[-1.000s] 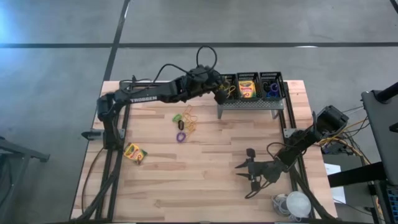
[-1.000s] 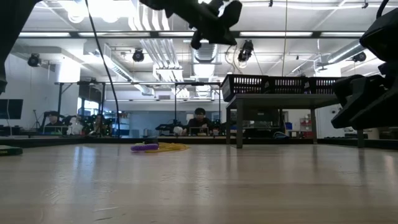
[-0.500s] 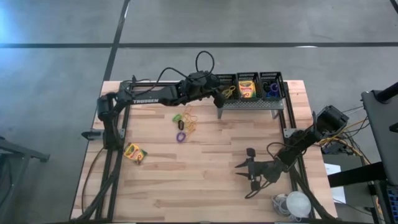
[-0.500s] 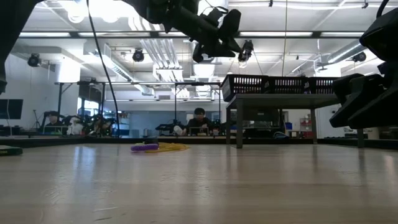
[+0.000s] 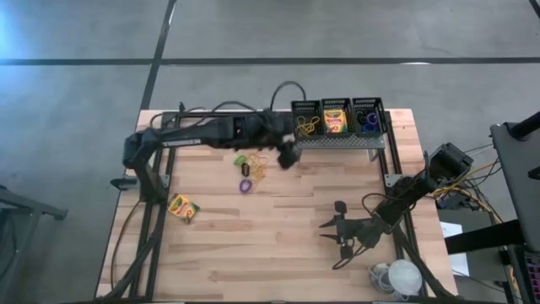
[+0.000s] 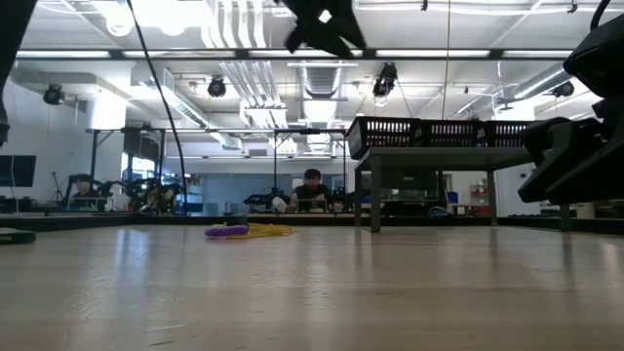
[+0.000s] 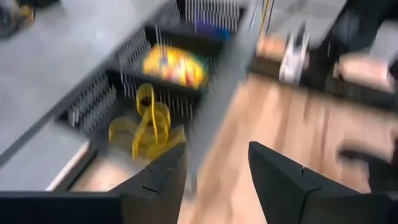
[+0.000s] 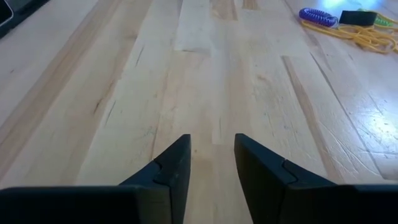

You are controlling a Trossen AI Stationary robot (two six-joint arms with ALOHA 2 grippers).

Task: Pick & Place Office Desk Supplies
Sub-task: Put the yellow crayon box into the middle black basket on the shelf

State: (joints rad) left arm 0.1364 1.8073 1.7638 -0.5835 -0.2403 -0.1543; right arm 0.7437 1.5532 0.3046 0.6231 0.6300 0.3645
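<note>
Left pincer (image 5: 288, 158) pulled back from mesh bins (image 5: 337, 116), now parted, empty, beside stand. Rubber bands (image 7: 144, 126) dropped into end bin. Right pincer (image 8: 210, 163) part-open, empty, idle over counter (image 5: 253, 236). No legible writing.

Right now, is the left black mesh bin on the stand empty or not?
Not empty. The leftmost black mesh bin holds thin yellow rubber bands, visible inside it in the high and left wrist views.
</note>
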